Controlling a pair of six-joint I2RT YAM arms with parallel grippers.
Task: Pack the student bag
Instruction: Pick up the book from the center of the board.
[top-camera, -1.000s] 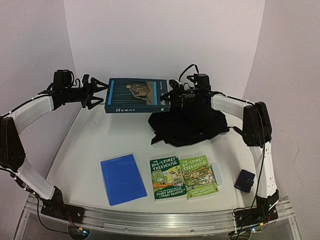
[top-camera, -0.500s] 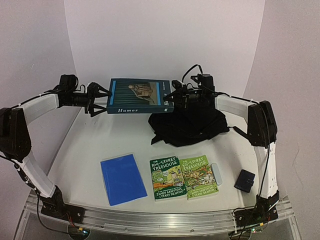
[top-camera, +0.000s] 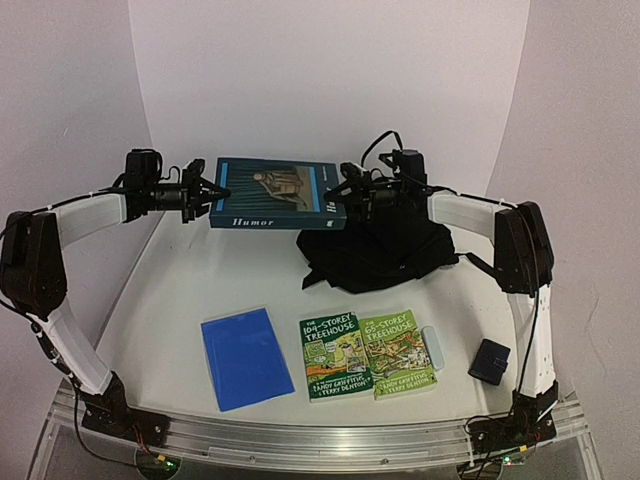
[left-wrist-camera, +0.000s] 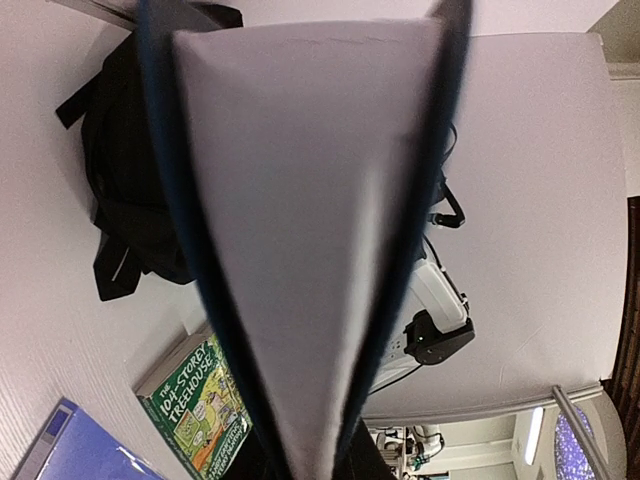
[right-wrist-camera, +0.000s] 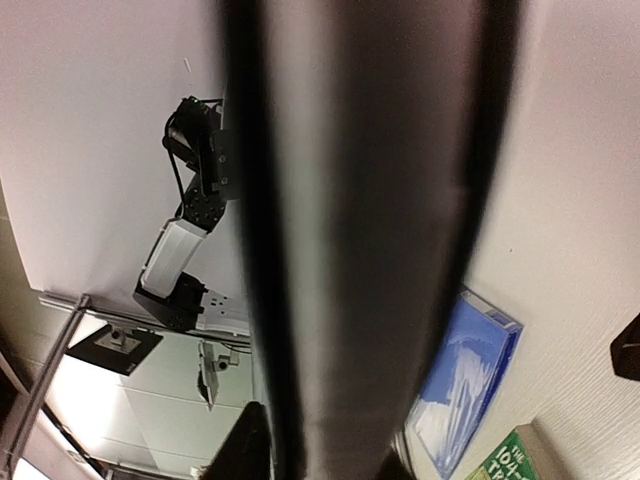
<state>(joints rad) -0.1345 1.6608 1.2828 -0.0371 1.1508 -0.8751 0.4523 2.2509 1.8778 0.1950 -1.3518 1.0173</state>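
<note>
Top external: left pincer (top-camera: 207, 193) clamps Humor book (top-camera: 275, 190); right pincer (top-camera: 342, 190) hold unclear. Keep book level toward student bag (top-camera: 385, 255) below right pincer.

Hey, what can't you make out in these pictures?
Opening of student bag: top view, right gripper covers its rear.
Whether right gripper grips: right wrist view, blurred Humor book fills the middle of the frame.
Fingers of left gripper: left wrist view, mostly hidden under the book.
Details of dark-blue pouch: top view, too small.
</note>
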